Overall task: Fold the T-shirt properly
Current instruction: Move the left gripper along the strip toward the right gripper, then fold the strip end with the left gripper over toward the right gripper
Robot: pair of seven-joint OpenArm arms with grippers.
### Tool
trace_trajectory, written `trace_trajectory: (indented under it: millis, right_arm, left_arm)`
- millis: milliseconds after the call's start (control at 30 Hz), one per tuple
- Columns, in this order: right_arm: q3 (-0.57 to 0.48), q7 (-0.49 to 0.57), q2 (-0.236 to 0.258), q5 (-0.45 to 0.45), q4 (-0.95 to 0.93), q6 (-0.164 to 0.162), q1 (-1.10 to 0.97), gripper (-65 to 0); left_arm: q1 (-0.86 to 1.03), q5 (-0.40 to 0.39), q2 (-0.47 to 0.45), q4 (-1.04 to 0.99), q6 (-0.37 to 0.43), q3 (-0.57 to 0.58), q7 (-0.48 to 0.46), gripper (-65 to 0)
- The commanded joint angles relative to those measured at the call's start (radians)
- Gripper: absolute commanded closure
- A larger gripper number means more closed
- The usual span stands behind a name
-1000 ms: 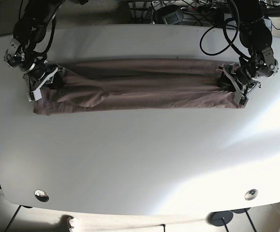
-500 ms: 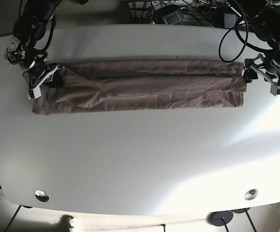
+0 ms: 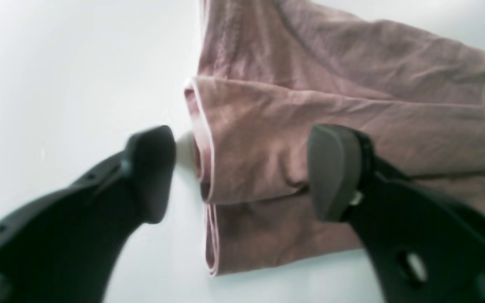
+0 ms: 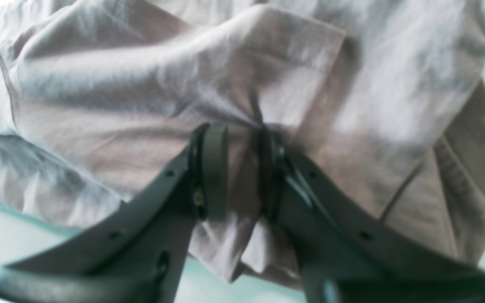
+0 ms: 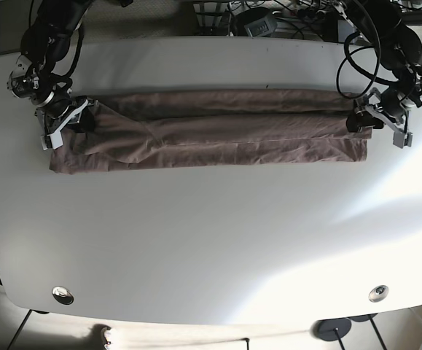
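The brownish-pink T-shirt [image 5: 218,127] lies folded into a long strip across the far half of the white table [image 5: 211,240]. My right gripper [image 5: 72,120] is at the strip's left end. In the right wrist view it [image 4: 242,168] is shut on a pinched fold of the shirt [image 4: 141,84]. My left gripper [image 5: 369,120] is at the strip's right end. In the left wrist view it [image 3: 242,172] is open, and the hemmed end of the shirt [image 3: 352,84] lies between its fingers [image 3: 150,172], with one finger off the cloth and the other over it.
Cables and equipment [image 5: 269,18] crowd the table's back edge. Two round metal inserts [image 5: 63,294] [image 5: 377,293] sit near the front corners. The left wrist view shows bare table [image 3: 57,63] left of the shirt's end.
My left gripper let go of the shirt's right end and drew away to the right, then came back to it, open. My right gripper has stayed shut on the left end.
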Motion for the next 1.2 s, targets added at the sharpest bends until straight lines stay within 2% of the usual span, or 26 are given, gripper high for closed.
trace_trajectory:
  millis: [33,100,133,267,467,533,633,733,800,900,1100,1200]
  right_arm:
    - [0.000,-0.048,0.004,-0.041,0.002,-0.006,-0.004,-13.0]
    - [0.000,-0.048,0.004,-0.041,0.002,-0.006,-0.004,-13.0]
    - [0.000,-0.048,0.004,-0.041,0.002,-0.006,-0.004,-13.0]
    - [0.000,-0.048,0.004,-0.041,0.002,-0.006,-0.004,-13.0]
    - [0.000,-0.048,0.004,-0.041,0.002,-0.006,-0.002,-13.0]
    - [0.000,-0.048,0.004,-0.041,0.002,-0.006,-0.001,-13.0]
    - [0.000,-0.048,0.003,-0.041,0.002,-0.006,-0.001,-13.0]
    - [0.000,-0.048,0.003,-0.041,0.002,-0.006,0.001,-13.0]
    - [0.000,-0.048,0.003,-0.041,0.002,-0.006,0.001,-13.0]
    - [0.000,-0.048,0.003,-0.041,0.002,-0.006,0.001,-13.0]
    - [0.000,-0.048,0.003,-0.041,0.002,-0.006,0.001,-13.0]
    - [0.000,-0.048,0.003,-0.041,0.002,-0.006,0.001,-13.0]
  left_arm:
    - [0.003,0.028,-0.005,0.001,0.001,0.039,0.042,-22.1]
    - [0.005,0.028,-0.007,0.003,0.001,0.070,0.042,-6.1]
    - [0.005,0.027,-0.007,0.006,-0.001,0.082,0.042,-3.8]
    - [0.025,0.028,0.001,0.191,-0.001,0.111,0.042,-3.6]
    - [0.068,0.028,0.007,0.435,0.008,0.294,0.040,-3.6]
    - [0.065,0.033,0.041,0.440,0.013,0.361,0.040,-3.6]
    - [0.065,0.085,0.104,0.440,0.070,0.475,0.039,-3.6]
    - [0.063,0.165,0.151,0.439,0.091,0.591,0.000,-3.6]
    - [0.063,0.220,0.176,0.437,0.091,0.637,-0.037,-3.6]
    - [0.063,0.315,0.222,0.403,0.091,0.697,-0.041,-3.6]
    - [0.063,0.321,0.231,0.383,0.091,0.780,-0.046,-3.6]
    - [0.048,0.326,0.274,0.383,0.093,0.791,-0.046,-3.6]
